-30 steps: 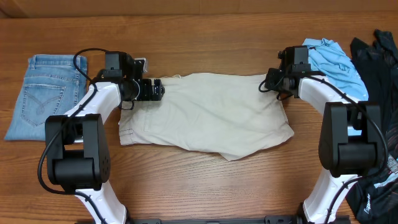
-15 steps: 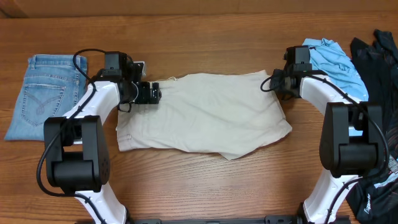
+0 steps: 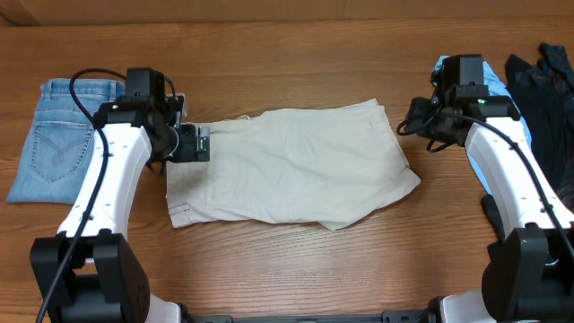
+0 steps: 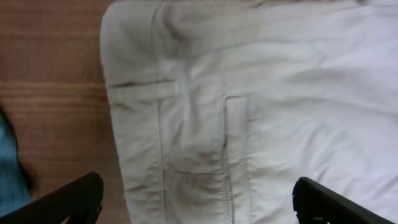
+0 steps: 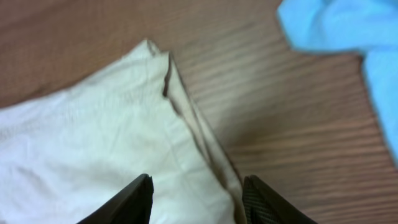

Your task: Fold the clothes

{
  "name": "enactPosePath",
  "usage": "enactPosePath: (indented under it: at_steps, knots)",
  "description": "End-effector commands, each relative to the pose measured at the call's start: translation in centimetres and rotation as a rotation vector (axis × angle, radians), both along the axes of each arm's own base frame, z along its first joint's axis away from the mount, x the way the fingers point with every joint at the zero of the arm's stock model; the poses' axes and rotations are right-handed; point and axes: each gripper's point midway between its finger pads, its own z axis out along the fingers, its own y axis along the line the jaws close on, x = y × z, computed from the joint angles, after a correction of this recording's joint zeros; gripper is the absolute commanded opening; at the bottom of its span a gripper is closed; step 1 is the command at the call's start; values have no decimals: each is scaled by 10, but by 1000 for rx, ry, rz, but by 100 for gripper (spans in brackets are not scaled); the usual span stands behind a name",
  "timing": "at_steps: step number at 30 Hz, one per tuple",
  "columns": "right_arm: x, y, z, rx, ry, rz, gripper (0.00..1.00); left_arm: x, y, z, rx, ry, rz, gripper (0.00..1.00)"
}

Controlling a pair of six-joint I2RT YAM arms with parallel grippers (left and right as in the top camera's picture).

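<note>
Cream shorts (image 3: 287, 166): lying flat in the middle of the wooden table (image 3: 287, 269), waistband end to the left, hem end to the right. The fabric is doubled over, and a lower layer shows along the right edge.
Left gripper (image 3: 190, 144): at the upper-left corner of the shorts, by the waistband. In the left wrist view its fingers (image 4: 74, 199) are spread wide and grasp nothing.
Under the left gripper (image 4: 198, 183): the shorts (image 4: 261, 93) fill the view, showing a belt loop (image 4: 143, 92) and a stitched pocket panel (image 4: 233, 143). Bare wood lies to the left.
Right gripper (image 3: 411, 126): just off the upper-right corner of the shorts, over bare wood.
Right wrist view: the gripper (image 5: 198, 183) is parted and empty, above the layered corner of the shorts (image 5: 81, 137). The fingertips do not touch the cloth.
Blue jeans (image 3: 58, 135): folded at the far left of the table, apart from the shorts.
Light blue shirt (image 3: 489, 76): bunched at the far right behind the right arm, and seen at the edge of the right wrist view (image 5: 348, 37).
Dark garment (image 3: 543, 81): heaped at the table's right edge, beside the shirt.
</note>
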Motion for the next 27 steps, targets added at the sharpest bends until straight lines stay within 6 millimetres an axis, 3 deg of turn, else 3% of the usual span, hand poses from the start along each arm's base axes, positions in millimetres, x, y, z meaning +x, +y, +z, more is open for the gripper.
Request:
enactPosePath:
  at_steps: [1, 9, 15, 20, 23, 26, 27]
  knots:
    - [-4, 11, -3, 64, 25, 21, 50, -19, 17, -32, 18, 104, 104, 100]
    - [-8, 12, -5, 73, 45, 24, 50, -36, 31, -96, -83, 250, 202, 100]
    - [-9, 12, -5, 72, 47, 24, 50, -33, 1, -136, -253, 304, 123, 98]
    - [-9, 12, -5, 72, 49, 24, 50, -39, -13, -161, -338, 348, 46, 69]
    - [-9, 12, -5, 72, 49, 24, 50, -41, -13, -165, -339, 352, 28, 45]
    - [-9, 12, -5, 72, 49, 24, 50, -39, -13, -165, -338, 344, 26, 36]
    - [-9, 12, -5, 72, 49, 24, 50, -38, -12, -165, -337, 343, 27, 27]
